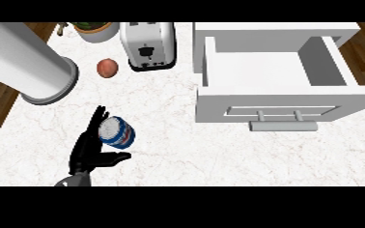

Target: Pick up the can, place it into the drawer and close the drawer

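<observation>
A blue and white can (pixel 117 133) with a silver top stands on the white marble counter at the lower left. My left hand (pixel 90 147) is right beside it on its left. The fingers are straight and run up along the can's side, and the thumb sticks out to the right just below the can. The hand is open and nothing is gripped. At the upper right the white drawer (pixel 214 67) is pulled out, its inside bare, with its grey handle (pixel 284 125) on the near front. My right hand does not show.
A silver toaster (pixel 148 46) stands at the back centre, with a reddish round fruit (pixel 107 68) to its left. A big white cylinder (pixel 32 65) lies at the far left, and a potted plant (pixel 96 30) sits behind it.
</observation>
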